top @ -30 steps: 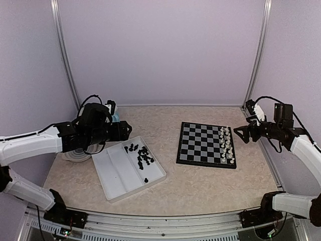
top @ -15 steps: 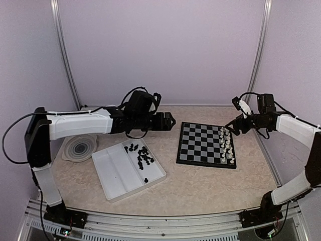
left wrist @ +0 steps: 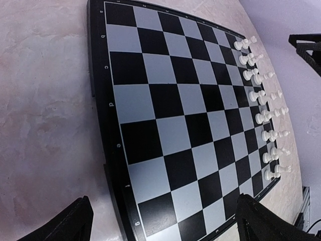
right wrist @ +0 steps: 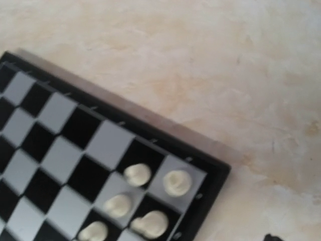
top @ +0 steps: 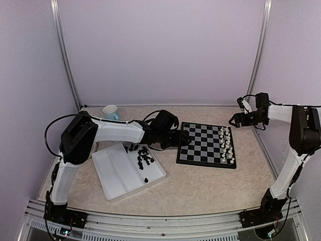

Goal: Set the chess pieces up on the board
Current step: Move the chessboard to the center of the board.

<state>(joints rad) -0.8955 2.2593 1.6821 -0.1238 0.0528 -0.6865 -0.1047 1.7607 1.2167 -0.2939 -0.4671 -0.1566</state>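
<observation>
- Your black chess pieces lie loose in a white tray just left of the board. Most are heaped at the far end of the compartment nearest the board, and one sits alone toward that compartment's near end.
- The board lies flat on the tabletop, apart from the tray.
- White pieces stand in two files along the board's right edge.
- Your left claw hangs over the board's left border. It is released: its fingers are spread wide with only checkered squares between them.
- Your right claw hovers beyond the board's far right corner, above bare tabletop. It is released too, and nothing shows in its grasp.
- A pale cup stands well left of the board, by the back wall.
</observation>
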